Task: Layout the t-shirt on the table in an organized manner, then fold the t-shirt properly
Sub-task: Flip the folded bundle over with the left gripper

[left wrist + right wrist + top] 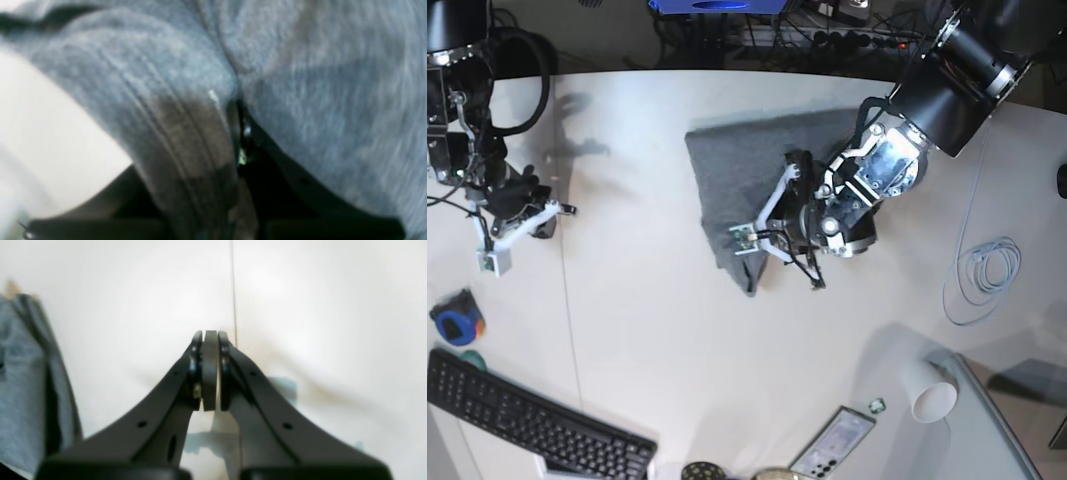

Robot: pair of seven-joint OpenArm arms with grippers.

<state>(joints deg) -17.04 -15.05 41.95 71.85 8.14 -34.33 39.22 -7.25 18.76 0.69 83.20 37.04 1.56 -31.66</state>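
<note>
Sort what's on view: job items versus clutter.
Job: t-shirt, table, left gripper shut on the shirt, right gripper shut, empty.
Clutter: keyboard, cup, white cable, phone, tape measure.

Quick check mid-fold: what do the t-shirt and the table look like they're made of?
The t-shirt looks like soft heather-grey knit, likely cotton blend: flecked, fuzzy weave and stitched hem ridges in the left wrist view. The table looks like smooth white laminate or coated board, faintly glossy, with a thin seam line; exact material unclear.
</note>
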